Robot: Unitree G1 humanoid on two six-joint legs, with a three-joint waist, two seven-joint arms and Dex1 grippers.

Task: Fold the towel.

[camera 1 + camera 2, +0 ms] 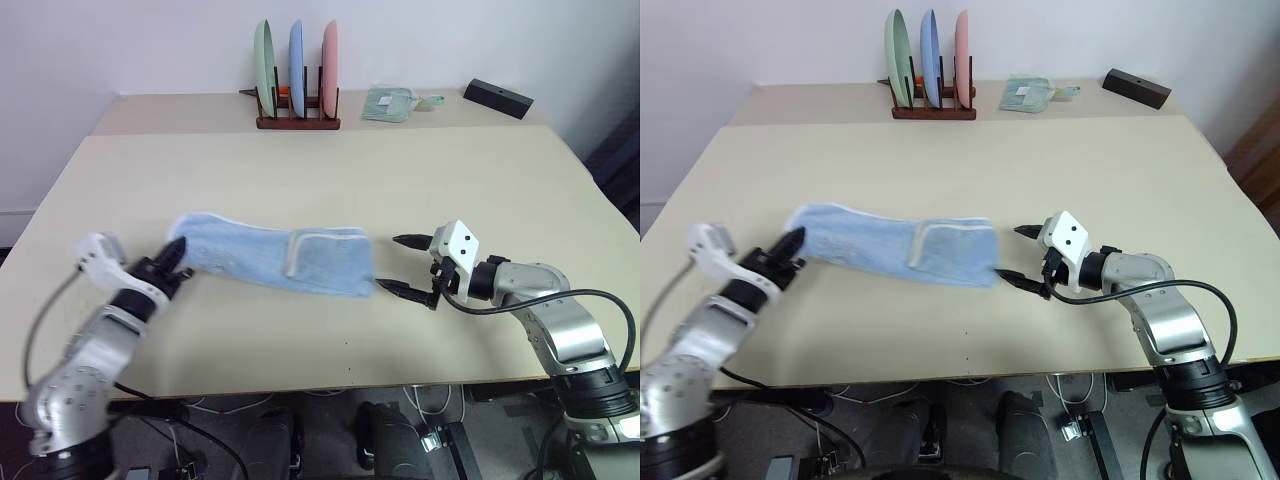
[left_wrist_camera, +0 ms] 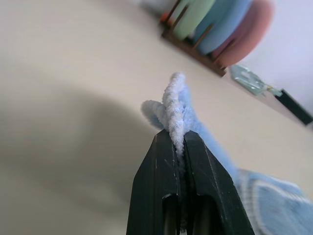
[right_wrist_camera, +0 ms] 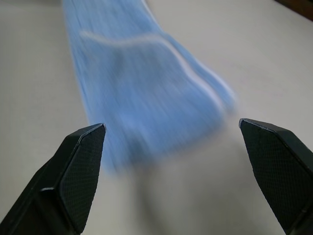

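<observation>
We see the towel (image 1: 275, 258) stretched as a long band across the near middle of the table (image 1: 480, 180), its right end doubled over with a white stitched edge showing; its left end is lifted off the surface and pinched in the left gripper (image 1: 176, 252), whose two black fingers (image 2: 161, 191) are pressed together on a ridge of blue terry cloth. How much of the cloth runs down between those fingers we cannot tell, since they cover it; the towel's underside and any print on it are hidden from us.

The right gripper (image 1: 408, 265) hangs just beside the towel's right end, its fingers spread wide and holding nothing; one fingertip lies close to the towel's corner, and whether it touches we cannot make out. In the right wrist view the towel is smeared, so its edging reads only as a pale line.

At the far edge stands a plate rack (image 1: 297, 118) with green, blue and pink plates; beside it lie a small pale green folded item (image 1: 388, 103) and a dark block (image 1: 497, 97), both too small to read.
</observation>
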